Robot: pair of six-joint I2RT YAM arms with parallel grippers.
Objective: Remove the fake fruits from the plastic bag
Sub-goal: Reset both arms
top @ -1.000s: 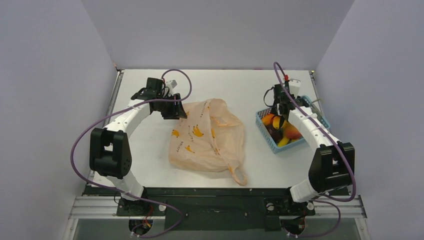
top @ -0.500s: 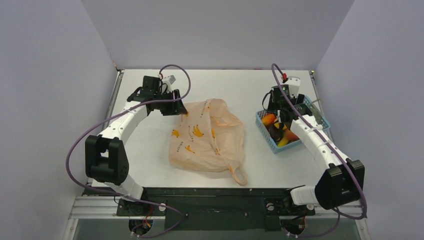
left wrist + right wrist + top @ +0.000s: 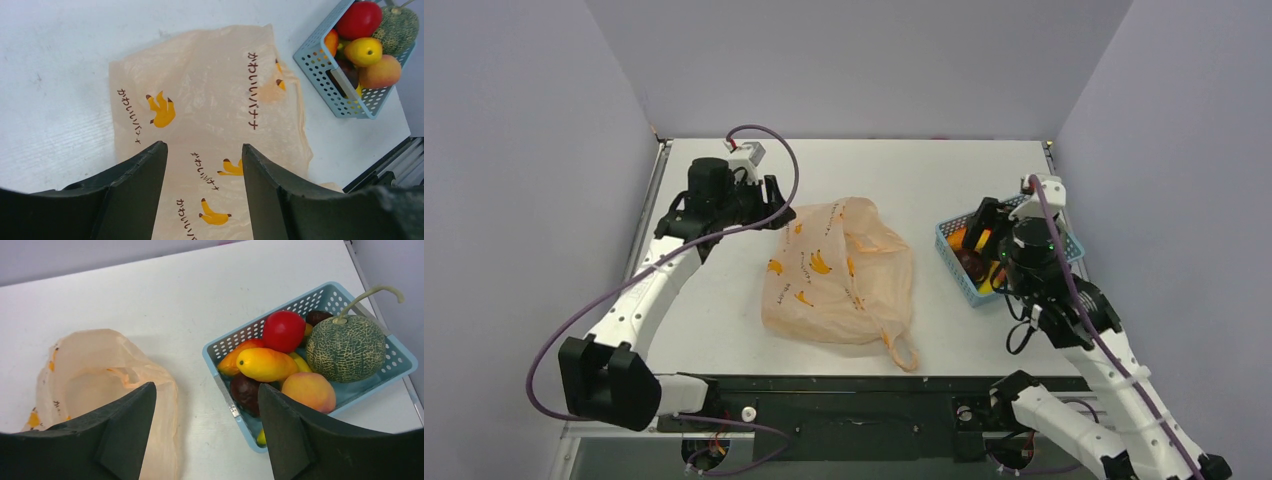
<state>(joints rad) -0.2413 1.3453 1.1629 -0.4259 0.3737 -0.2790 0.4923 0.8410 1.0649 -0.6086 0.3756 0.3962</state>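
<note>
bag: plastic bag lies flat in the middle of the table, with one loop handle at the near edge.
fruits: fake fruits are piled in the blue basket, right of the bag and apart from it. The melon, red one, mango and peach sit on top.
left gripper: fingers spread wide with nothing between them, aimed at the bag's printed face and not touching it.
right gripper: also wide apart and empty, looking over the bag's opening and the basket.
step: looks like wrap-up — I'd judge the bag emptied. Lift both arms straight off and keep the fingertips clear of the film so it doesn't snag or drag. Check the opening before calling it done.
hidden: only part of the bag's interior shows. No bulge is visible, but a small piece under a fold can't be ruled out. The basket's bottom layer is buried, and the banana is barely a sliver.
</note>
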